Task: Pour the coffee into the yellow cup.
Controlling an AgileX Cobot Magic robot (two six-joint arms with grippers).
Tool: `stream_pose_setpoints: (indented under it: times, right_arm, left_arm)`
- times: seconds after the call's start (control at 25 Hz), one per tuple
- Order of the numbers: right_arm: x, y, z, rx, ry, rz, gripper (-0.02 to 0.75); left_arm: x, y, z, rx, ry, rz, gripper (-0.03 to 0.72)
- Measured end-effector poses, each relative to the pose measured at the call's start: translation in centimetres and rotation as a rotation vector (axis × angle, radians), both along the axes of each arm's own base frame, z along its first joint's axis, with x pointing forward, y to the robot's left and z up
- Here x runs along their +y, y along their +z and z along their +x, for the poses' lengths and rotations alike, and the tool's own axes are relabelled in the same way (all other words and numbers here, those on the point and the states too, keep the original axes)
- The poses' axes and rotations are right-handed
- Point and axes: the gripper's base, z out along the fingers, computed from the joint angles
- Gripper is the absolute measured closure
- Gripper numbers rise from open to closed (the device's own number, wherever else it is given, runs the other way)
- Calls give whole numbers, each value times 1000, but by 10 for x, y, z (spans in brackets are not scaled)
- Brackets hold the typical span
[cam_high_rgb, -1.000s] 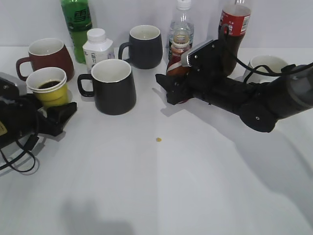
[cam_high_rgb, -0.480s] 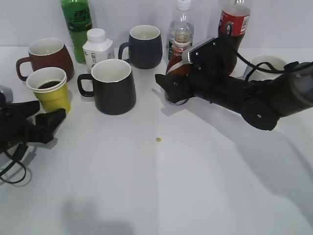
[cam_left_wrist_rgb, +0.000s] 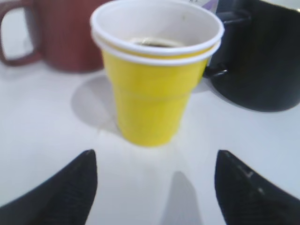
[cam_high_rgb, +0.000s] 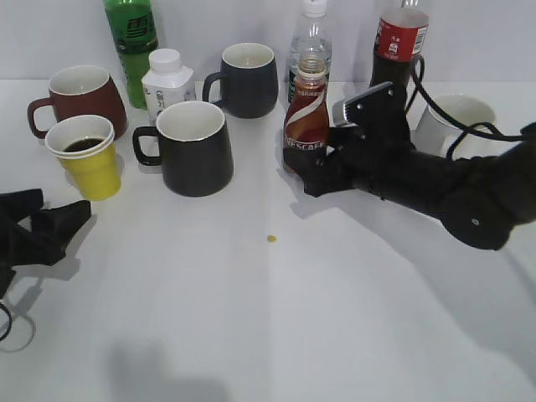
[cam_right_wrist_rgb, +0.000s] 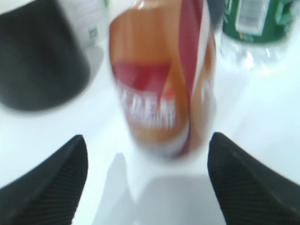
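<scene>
The yellow cup [cam_high_rgb: 86, 159] stands upright at the left with dark coffee in it; it also shows in the left wrist view [cam_left_wrist_rgb: 157, 84]. My left gripper [cam_high_rgb: 52, 211] [cam_left_wrist_rgb: 154, 187] is open and empty, a little in front of the cup and apart from it. The coffee bottle [cam_high_rgb: 306, 113], uncapped, stands upright on the table. It is blurred in the right wrist view [cam_right_wrist_rgb: 164, 79]. My right gripper [cam_high_rgb: 303, 174] [cam_right_wrist_rgb: 147, 183] is open and empty, with the jaws still around the bottle's lower part.
A maroon mug [cam_high_rgb: 79, 96] and a black mug [cam_high_rgb: 194, 146] flank the yellow cup. A second dark mug [cam_high_rgb: 247, 79], a white bottle [cam_high_rgb: 167, 81], a green bottle [cam_high_rgb: 132, 42], a clear bottle [cam_high_rgb: 311, 38], a cola bottle [cam_high_rgb: 400, 38] and a white cup [cam_high_rgb: 456, 117] stand behind. A small yellow speck [cam_high_rgb: 270, 239] lies mid-table.
My right gripper let go of the coffee bottle and drew back to the right; the bottle now stands free. My left gripper drew back from the yellow cup, down and to the left.
</scene>
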Motion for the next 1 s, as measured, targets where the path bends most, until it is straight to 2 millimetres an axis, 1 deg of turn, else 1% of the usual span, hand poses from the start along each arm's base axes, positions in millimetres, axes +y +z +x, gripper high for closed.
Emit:
stream_pose_setpoints:
  times: [0.16,0.28,0.4,0.48,0.6,0.76,0.88,1.0]
  right_arm:
    - [-7,-1,-16,63,-14,22,142]
    - [-13,3,-29,86,-20,17,143]
    - [-19,8,-37,131,-38,-35,143]
    - [-23,10,-41,192,-54,-87,143]
    - [-26,19,-47,263,-53,-120,143]
    - [-27,43,-58,318,-29,-119,143]
    - [-33,61,-67,336,-39,-154,143]
    - [-40,82,-74,328,-86,-154,144]
  left_arm:
    - [0,9,-8,85,20,-45,99]
    - [3,18,-13,151,56,-68,101]
    - [6,30,-20,196,102,-95,102]
    - [8,38,-25,213,140,-118,106]
    - [13,50,-34,235,206,-133,117]
    - [26,68,-42,299,330,-56,124]
    - [33,90,-44,379,465,-72,123]
    - [33,120,-49,450,530,-62,123]
